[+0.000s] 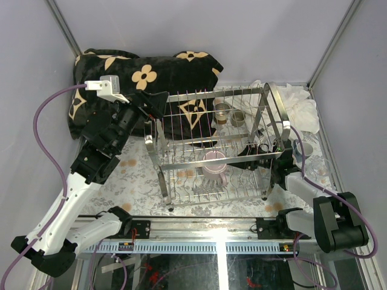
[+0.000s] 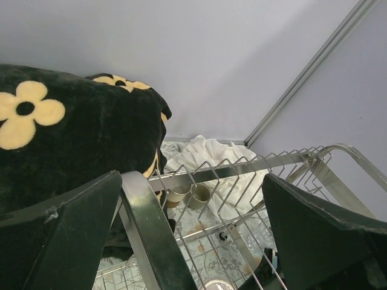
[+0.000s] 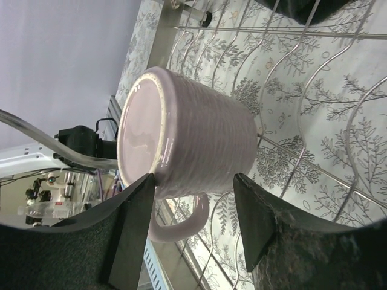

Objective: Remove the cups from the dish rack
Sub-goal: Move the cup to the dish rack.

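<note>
- pink-mauve ribbed ceramic mug [image 3: 193,139]: glossy glaze; base is ringed in cream.
- shiny chrome wire dish rack [image 1: 187,163]: silver throughout, unpatterned.
- black plush blanket [image 1: 163,72]: printed with cream flower and diamond motifs.
- white table cover [image 3: 363,60]: printed with grey leaf sprigs.
- crumpled white cloth [image 1: 302,106]: plain.
- purple round cable [image 1: 43,133]: plain violet.

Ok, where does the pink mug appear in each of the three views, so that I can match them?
Top external: the pink mug stands upside down on the lower tier, near the middle of the picture.
Left wrist: not clearly in it; only a pale rim shows at the bottom edge.
Right wrist: it fills the centre, handle pointing down.
Shared landmark: the chrome dish rack.
</note>
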Motion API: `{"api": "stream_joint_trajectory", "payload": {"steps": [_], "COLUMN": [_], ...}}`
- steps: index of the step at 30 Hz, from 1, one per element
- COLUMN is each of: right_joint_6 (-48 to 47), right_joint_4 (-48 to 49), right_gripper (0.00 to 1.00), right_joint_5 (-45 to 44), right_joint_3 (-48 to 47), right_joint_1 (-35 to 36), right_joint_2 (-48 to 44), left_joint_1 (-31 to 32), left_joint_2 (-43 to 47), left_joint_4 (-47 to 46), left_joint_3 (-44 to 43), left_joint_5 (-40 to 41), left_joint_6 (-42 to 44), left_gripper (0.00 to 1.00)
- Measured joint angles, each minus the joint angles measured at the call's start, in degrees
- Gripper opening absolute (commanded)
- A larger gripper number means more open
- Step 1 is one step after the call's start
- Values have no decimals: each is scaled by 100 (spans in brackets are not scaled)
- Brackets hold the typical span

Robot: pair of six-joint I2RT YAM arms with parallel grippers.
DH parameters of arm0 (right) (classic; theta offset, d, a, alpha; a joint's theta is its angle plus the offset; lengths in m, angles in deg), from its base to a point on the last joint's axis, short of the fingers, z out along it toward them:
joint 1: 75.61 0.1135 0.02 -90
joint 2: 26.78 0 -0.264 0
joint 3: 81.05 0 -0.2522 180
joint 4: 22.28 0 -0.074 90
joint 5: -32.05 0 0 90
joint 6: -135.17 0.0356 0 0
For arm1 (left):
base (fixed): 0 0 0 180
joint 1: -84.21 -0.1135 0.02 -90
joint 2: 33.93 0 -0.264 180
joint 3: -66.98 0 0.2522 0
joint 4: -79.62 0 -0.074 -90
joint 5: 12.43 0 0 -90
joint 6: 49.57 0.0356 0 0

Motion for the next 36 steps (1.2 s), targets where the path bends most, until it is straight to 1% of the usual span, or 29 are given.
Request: {"api": "stream_joint_trajectory", "payload": {"steps": [8,12,18,24,30,36], "right_joint_6": [-140,-142,-142,-144,-142,-142], "right_joint_4": [-177,-166,-138,-142,-151,-168], "right_gripper": [61,61,61,61,61,61], "right_joint_5": [-525,-636,-638,-638,-649,-693], "right_joint_3": [-22,-22,-22,-22,-22,-22], "right_joint_1": [33,42,76,87,87,90], "right_joint_2": [-7,-4,28,33,26,22], "left_joint_1": [-17,-17,0,0,0,9], "left_joint_2": [0,57,522,1016,1252,1294], "left_joint_4": [-2,-22,9,4,52,713], "left_joint_3": [0,46,422,651,625,605], "left_joint_5": [24,42,203,564,1054,1720], "left_joint_6": [0,0,-59,-105,-155,-492], "left_gripper": [100,100,100,100,100,100]}}
